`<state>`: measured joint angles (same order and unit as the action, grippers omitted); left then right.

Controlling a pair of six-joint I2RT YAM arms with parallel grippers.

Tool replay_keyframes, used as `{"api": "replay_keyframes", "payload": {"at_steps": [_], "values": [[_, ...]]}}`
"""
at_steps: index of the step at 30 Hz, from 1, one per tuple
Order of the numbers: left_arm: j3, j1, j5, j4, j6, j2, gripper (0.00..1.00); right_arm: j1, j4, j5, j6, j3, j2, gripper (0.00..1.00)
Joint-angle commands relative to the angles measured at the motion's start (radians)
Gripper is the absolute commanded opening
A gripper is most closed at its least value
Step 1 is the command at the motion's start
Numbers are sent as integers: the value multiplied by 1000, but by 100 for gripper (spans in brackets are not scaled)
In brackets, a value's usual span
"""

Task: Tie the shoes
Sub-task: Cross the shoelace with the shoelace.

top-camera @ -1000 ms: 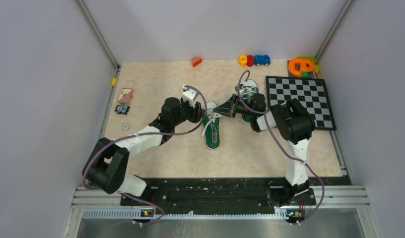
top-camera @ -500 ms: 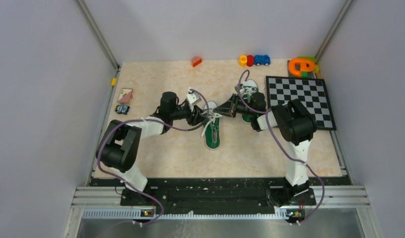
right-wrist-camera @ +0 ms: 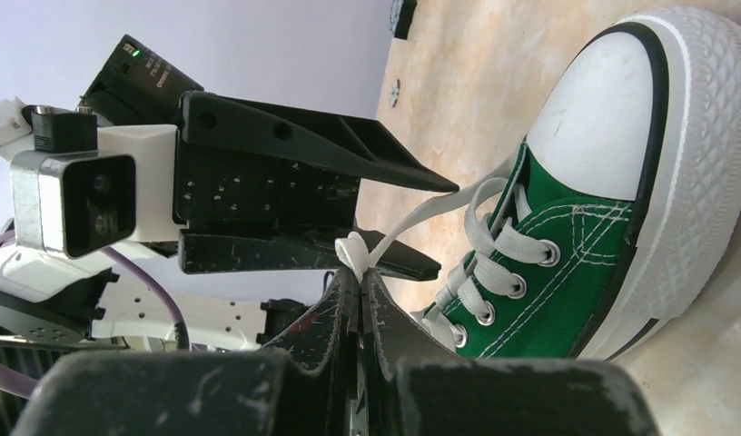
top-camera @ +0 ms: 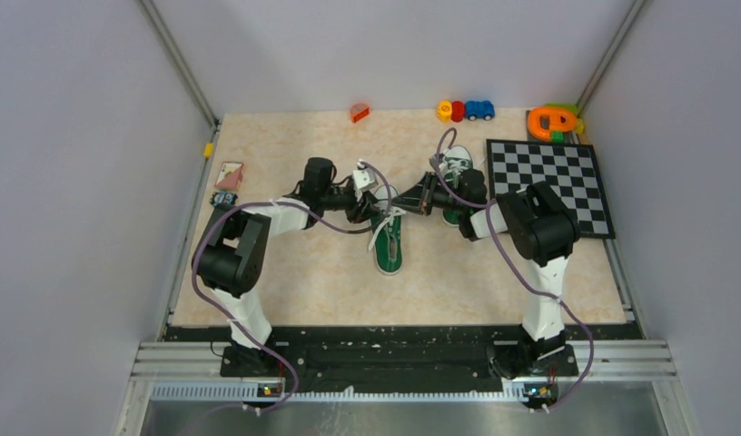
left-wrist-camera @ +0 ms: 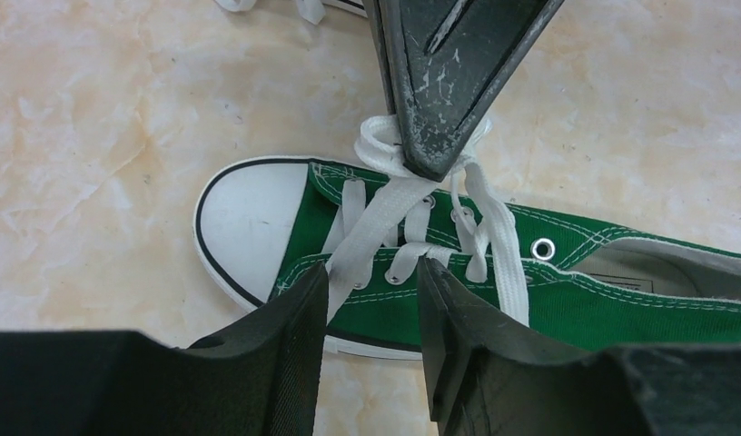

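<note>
The white lace (left-wrist-camera: 385, 207) of the green sneaker (left-wrist-camera: 585, 304) is pinched in the closed right pincer (right-wrist-camera: 359, 275); the left pincer (left-wrist-camera: 371, 283) is held half open around it.

Mid-frame in the overhead view, we see both arms come in from the bottom edge, their tools almost tip to tip. The left arm (top-camera: 229, 254) stands tall at lower left, folds sharply at the elbow and runs level toward the right. Its left tool (left-wrist-camera: 371, 277) shows its fingers parted, with a clear gap between them. The right arm (top-camera: 535, 227) rises at lower right and bends back to the left. Its right tool (right-wrist-camera: 360, 282) has its fingers pressed together, pinching a white lace (right-wrist-camera: 353, 247) at the tips.
</note>
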<state>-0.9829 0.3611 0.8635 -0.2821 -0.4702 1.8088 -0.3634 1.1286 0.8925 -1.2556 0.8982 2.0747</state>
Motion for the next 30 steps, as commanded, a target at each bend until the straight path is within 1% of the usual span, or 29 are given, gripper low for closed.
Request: {"api": "replay_keyframes", "payload": {"at_steps": [1, 4, 5, 6, 8, 10, 12, 13, 17, 21, 24, 26, 30], "values": [[-47, 10, 20, 16, -52, 11, 44, 3, 41, 6, -1, 41, -48, 0], [-59, 18, 1, 23, -50, 19, 38, 2, 42, 5, -4, 39, -47, 0], [-61, 20, -4, 20, -49, 21, 35, 3, 40, 5, -3, 39, -48, 0], [-64, 25, -7, 20, -51, 23, 30, 3, 37, 5, -1, 39, -48, 0], [-70, 28, -10, 20, -49, 24, 26, 3, 37, 4, -1, 37, -49, 0], [-75, 29, -8, 21, -53, 26, 17, 3, 34, 4, 0, 37, -50, 0], [-80, 29, -14, 37, -59, 21, 3, 3, 33, 3, -1, 37, -51, 0], [-81, 29, -20, 49, -63, 17, 0, 2, 31, 3, 2, 38, -51, 0], [-54, 31, -61, 61, -43, -27, 0, 4, 11, -3, 11, 38, -52, 0], [0, 64, -137, 34, 22, -88, 0, 4, -17, -24, 22, 40, -57, 0], [6, 101, -188, 44, 73, -120, 0, 4, -43, -35, 39, 42, -62, 0], [0, 109, -218, 64, 134, -136, 0, 4, -48, -39, 42, 42, -65, 0], [6, 111, -233, 97, 203, -166, 0, 4, -60, -48, 50, 42, -73, 0]]}}
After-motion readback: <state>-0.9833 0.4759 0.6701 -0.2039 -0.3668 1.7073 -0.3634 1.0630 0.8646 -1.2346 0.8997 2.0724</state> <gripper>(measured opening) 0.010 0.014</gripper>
